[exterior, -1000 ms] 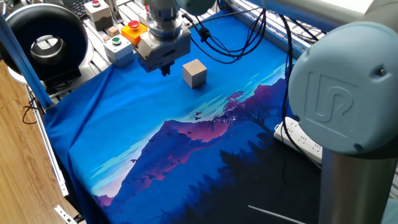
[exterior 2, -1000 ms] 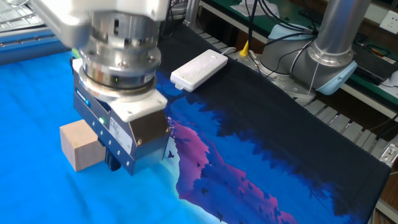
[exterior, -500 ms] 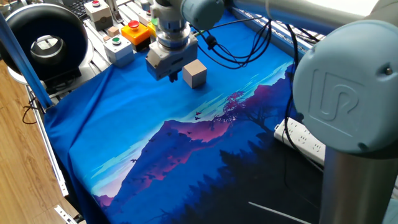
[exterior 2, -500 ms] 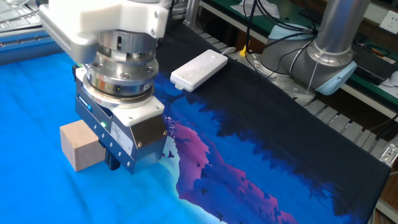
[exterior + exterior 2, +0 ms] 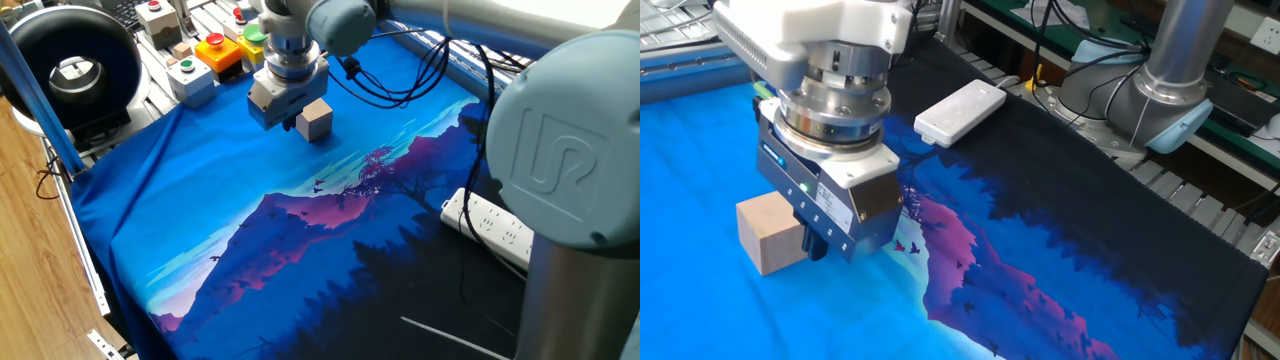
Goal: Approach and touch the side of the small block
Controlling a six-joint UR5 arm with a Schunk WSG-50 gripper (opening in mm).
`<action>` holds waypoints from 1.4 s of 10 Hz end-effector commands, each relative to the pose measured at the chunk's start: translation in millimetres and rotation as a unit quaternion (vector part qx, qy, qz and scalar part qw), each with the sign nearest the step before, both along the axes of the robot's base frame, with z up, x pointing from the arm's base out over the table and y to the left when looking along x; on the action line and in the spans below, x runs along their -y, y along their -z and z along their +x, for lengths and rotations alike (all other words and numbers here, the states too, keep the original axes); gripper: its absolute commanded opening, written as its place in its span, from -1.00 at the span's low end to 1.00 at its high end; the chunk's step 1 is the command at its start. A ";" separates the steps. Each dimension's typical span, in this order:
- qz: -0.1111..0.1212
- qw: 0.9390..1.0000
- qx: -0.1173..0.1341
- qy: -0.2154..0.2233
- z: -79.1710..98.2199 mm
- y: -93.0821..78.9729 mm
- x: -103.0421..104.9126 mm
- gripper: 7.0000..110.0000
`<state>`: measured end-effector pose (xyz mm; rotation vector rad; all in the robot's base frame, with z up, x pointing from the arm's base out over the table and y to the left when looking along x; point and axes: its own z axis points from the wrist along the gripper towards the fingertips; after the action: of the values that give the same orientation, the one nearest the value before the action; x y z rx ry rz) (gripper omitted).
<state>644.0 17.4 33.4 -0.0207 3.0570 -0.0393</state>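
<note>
The gripper (image 5: 285, 124) is pointing straight down beside the small block (image 5: 314, 118), its dark fingertips (image 5: 815, 243) sitting right against the cube's side in the other fixed view; contact looks likely but cannot be confirmed. The fingers are nearly together. The block is resting on the blue landscape-printed cloth (image 5: 230, 220), near the orange button box (image 5: 219, 52).
</note>
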 end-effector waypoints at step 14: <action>-0.010 0.999 0.027 -0.032 5.2 4.0 21.0 -1.00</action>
<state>647.8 -6.0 29.0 -0.1353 3.0052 -0.0864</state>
